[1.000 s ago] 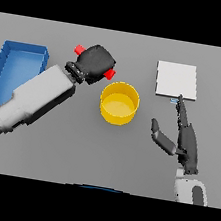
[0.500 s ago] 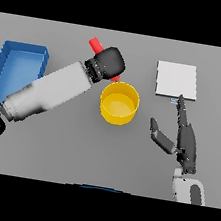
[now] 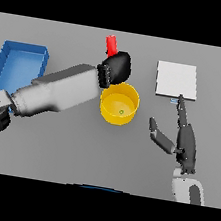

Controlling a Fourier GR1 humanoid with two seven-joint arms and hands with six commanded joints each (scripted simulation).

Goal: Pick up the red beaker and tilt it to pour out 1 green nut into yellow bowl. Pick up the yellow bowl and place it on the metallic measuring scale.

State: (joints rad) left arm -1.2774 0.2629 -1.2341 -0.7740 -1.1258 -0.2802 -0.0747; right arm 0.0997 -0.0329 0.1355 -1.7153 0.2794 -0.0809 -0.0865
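Left robot hand curling around the red beaker, holding it just above the far rim of the yellow bowl; beaker cylindrical, smooth, protruding past the dark fist. Bowl round, glossy, sitting on the grey bench, containing one small green nut. Right robot hand resting beside the bowl, fingers straight, thumb spread. Flat square metallic scale lying beyond. Rectangular blue tray at left.

Left hand grips red beaker
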